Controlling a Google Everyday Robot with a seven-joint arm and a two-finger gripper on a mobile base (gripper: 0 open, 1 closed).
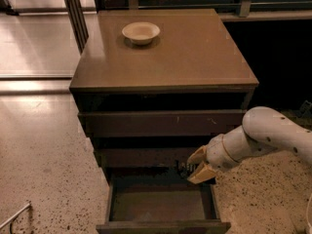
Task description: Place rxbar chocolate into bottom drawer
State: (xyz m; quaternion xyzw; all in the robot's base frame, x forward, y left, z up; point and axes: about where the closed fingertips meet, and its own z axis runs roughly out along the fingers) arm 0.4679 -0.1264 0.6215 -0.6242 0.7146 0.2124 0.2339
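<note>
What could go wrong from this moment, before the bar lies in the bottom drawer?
1. The gripper holds the rxbar chocolate close under the middle drawer front; the bar may catch on it.
2. It hangs above the back right corner of the bottom drawer, near the right wall; a release here might drop the bar on that wall.
</note>
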